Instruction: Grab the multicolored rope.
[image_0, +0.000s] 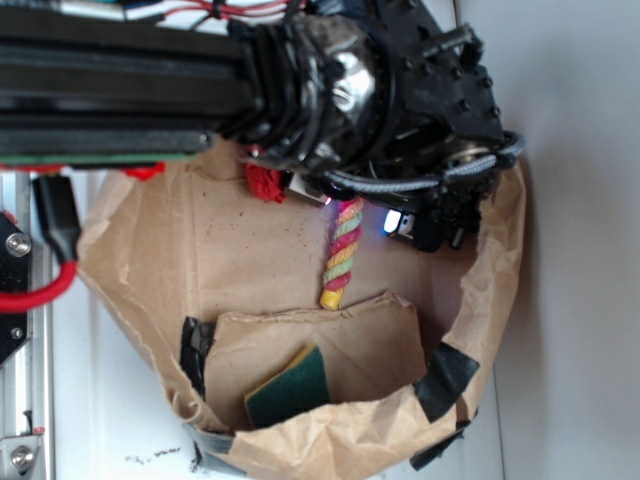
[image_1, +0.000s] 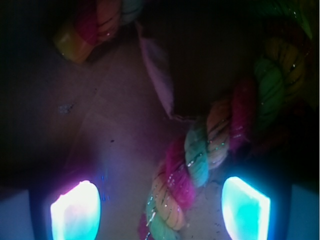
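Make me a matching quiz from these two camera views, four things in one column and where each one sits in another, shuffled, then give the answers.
Things
1. multicolored rope
2. green-and-yellow sponge
3. red ruffled cloth ball
4. gripper

Places
A. partly hidden under the arm at the top of the paper
B. lying on the folded paper flap near the bottom
C. between the two glowing jaws in the wrist view
D. hanging over the rope, jaws spread either side

Pairs: 1-C, 2-B, 3-A, 4-D
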